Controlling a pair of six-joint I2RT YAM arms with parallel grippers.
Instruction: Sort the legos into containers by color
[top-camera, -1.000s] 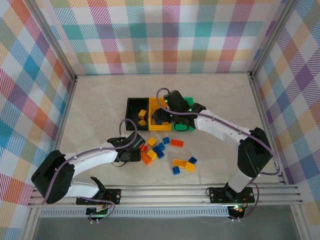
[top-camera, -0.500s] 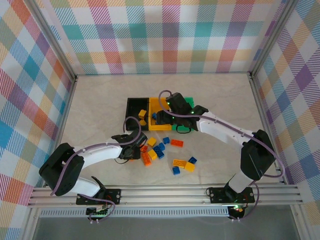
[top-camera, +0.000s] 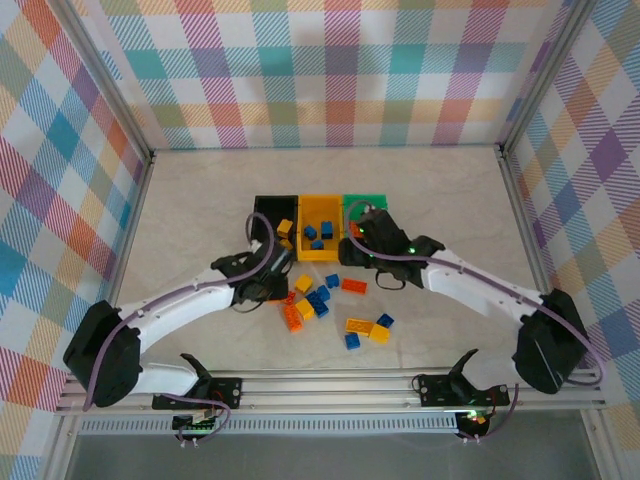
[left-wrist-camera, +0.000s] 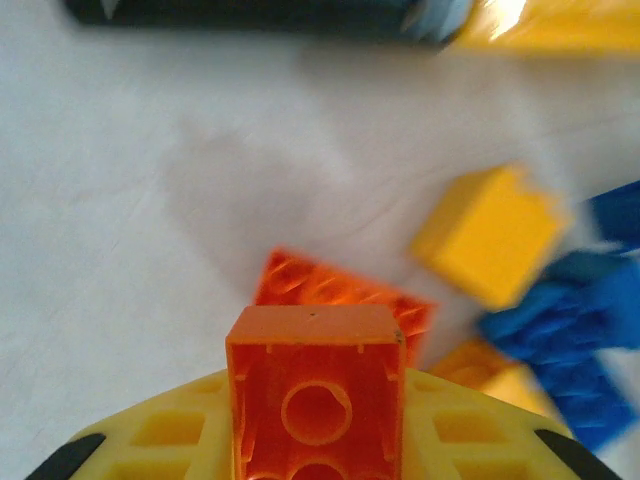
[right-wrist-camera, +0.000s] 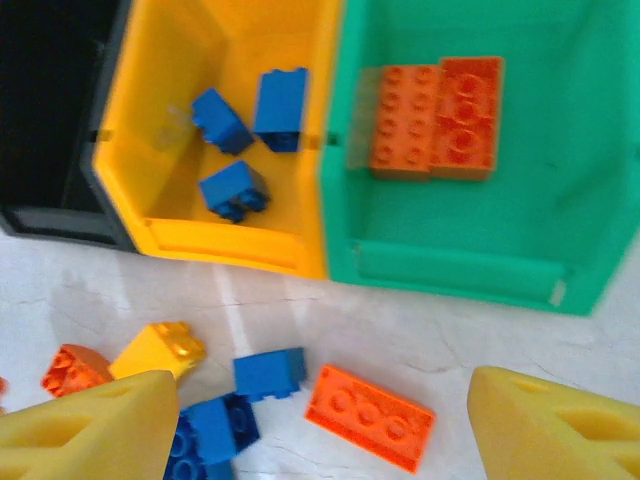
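Left gripper (top-camera: 270, 275): you are pinching a small orange brick (left-wrist-camera: 315, 390) between the yellow pads (left-wrist-camera: 170, 430), its hollow underside facing the left wrist camera.
Where that brick is heading, by my reading: into the green bin (top-camera: 368, 203), since orange is already collecting there.
Direction: in the overhead view the green bin is lying up and to the right of your left gripper. The black bin (top-camera: 262, 212) is sitting straight above it and the yellow-orange bin (top-camera: 322, 252) is standing between the two.
Right gripper (right-wrist-camera: 320, 440): its pads are spreading wide at the lower corners of the right wrist view, gripping nothing.
Nearer arm: the right one is hovering just in front of the bins, so it is closer to the green bin.
Loose flat orange brick (right-wrist-camera: 370, 415): it is lying on the table between those spread pads, its long axis running left to right and dipping slightly rightward.
View difference: the right wrist view is showing three blue bricks (right-wrist-camera: 235, 185) in the yellow-orange bin and two orange bricks (right-wrist-camera: 435, 115) side by side in the green bin. The left wrist view is cutting the bins off, blurred, at its top edge.
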